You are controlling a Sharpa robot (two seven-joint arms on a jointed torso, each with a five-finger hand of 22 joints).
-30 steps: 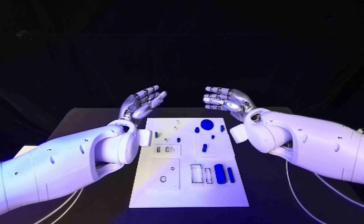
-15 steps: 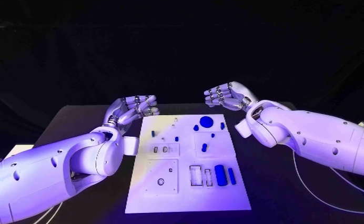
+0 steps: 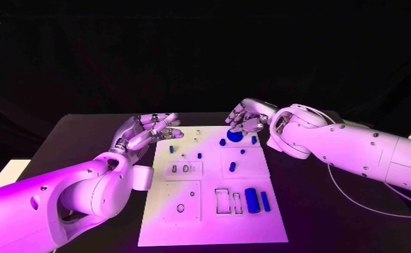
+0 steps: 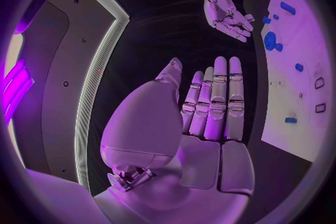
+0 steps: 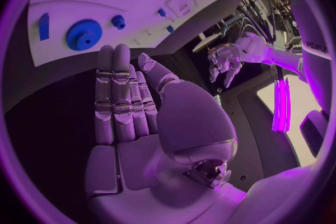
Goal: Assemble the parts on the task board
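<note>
- The right hand hovers over the far end of the task board, fingers a little apart and holding nothing, tips right above the blue gear.
- From the right wrist view that gear lies just ahead of the fingertips, with a small blue peg on each side of it; I judge it the likely first pick.
- The left hand hangs off the board's far left corner, over the counter, fingers apart and empty; it is clearly farther from the gear.
- The long blue bar lies near the board's close right side, its long axis running front to back, well apart from both hands.
- There is open board around the gear, so fingers can come straight down; the nearby pegs are the things to avoid.
</note>
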